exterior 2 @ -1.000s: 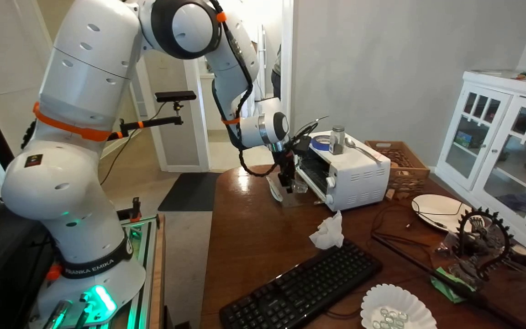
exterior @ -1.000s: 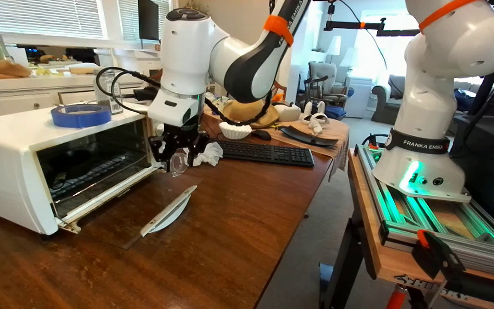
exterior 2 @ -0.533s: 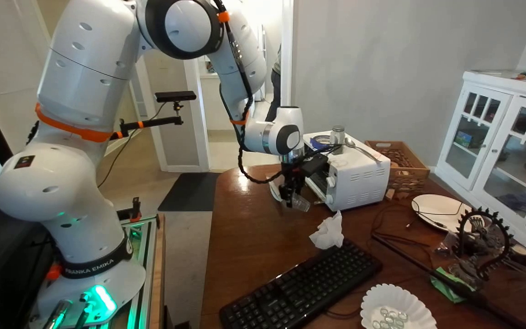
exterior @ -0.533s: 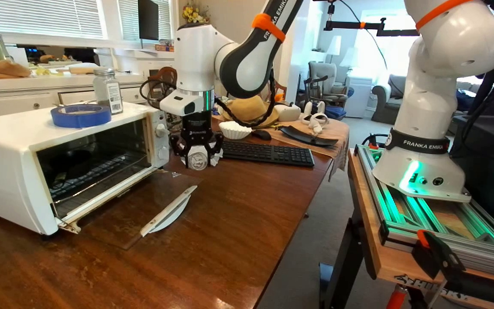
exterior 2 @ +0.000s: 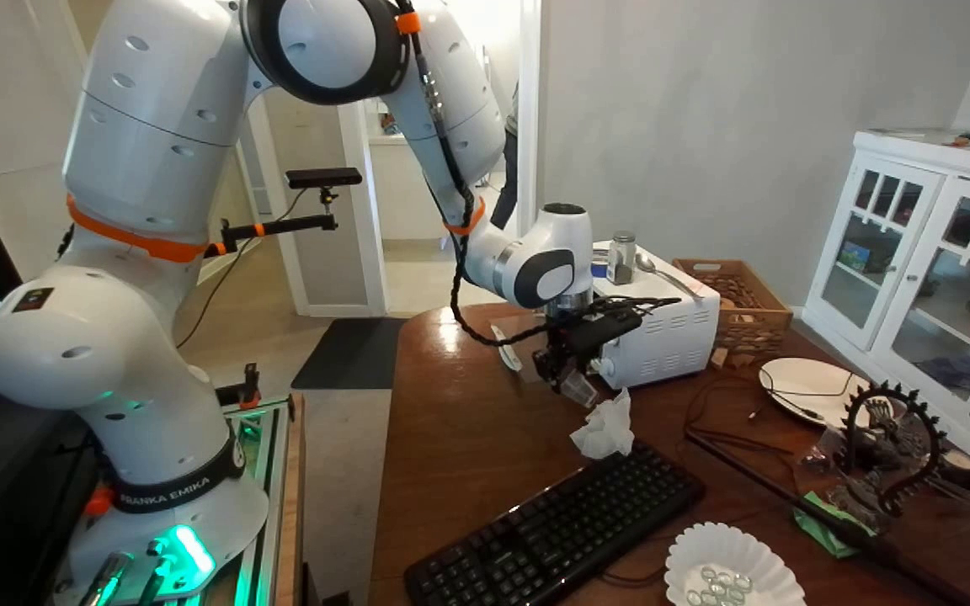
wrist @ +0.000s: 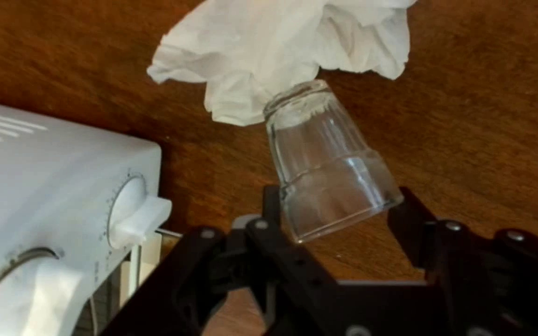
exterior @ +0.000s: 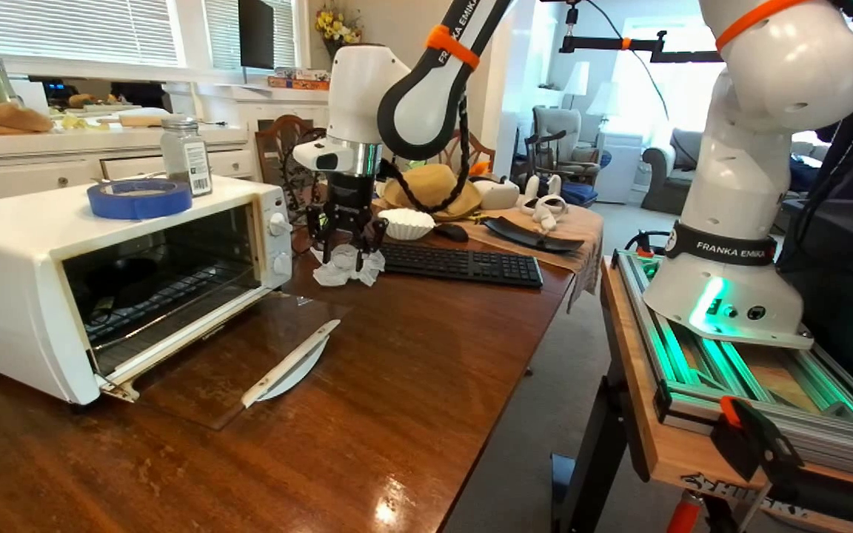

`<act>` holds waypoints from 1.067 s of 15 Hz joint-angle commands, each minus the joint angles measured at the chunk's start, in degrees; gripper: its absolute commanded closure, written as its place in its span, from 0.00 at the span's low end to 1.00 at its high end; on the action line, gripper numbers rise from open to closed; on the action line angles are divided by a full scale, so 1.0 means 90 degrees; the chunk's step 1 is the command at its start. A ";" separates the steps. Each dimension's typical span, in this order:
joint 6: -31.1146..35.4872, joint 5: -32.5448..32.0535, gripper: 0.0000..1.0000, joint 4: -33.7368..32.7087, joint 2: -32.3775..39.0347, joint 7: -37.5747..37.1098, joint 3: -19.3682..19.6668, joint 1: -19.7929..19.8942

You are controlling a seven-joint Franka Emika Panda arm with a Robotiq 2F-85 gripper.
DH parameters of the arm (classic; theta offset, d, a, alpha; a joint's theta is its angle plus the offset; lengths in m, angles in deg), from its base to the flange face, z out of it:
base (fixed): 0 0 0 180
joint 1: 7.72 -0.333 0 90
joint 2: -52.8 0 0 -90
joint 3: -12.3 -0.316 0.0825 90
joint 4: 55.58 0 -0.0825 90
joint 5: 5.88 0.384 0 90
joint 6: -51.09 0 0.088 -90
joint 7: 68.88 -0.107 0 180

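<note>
A clear glass cup [wrist: 329,177] sits tilted between the two black fingers of my gripper [wrist: 336,210]. The fingers press on its wider end, and its narrower end points out toward a crumpled white tissue [wrist: 269,42]. In an exterior view the gripper [exterior 2: 556,374] holds the cup [exterior 2: 579,390] above the table, just beside the tissue [exterior 2: 605,431]. In an exterior view the gripper [exterior: 347,252] is in front of the tissue [exterior: 349,270], and the cup is hard to tell from it. I cannot tell whether cup and tissue touch.
A white toaster oven [exterior: 12,289] stands close by, its glass door down with a handle [exterior: 289,364] at the edge. Blue tape [exterior: 140,200] and a jar [exterior: 188,159] sit on top. A black keyboard [exterior 2: 561,526] and a white fluted bowl [exterior 2: 733,560] lie beyond the tissue.
My gripper has moved with the cup from over the lowered oven door, past the knob side of the oven, to beside the tissue. The cup stays in the fingers.
</note>
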 commanded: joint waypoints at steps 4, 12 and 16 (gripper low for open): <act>0.0617 0.0253 0.65 0.0437 -0.0432 -0.1830 0.0444 -0.0178; 0.1688 -0.0086 0.65 0.1161 -0.1069 -0.4468 0.1126 -0.0383; 0.2918 0.0052 0.65 0.1433 -0.1004 -0.5491 0.2105 -0.1020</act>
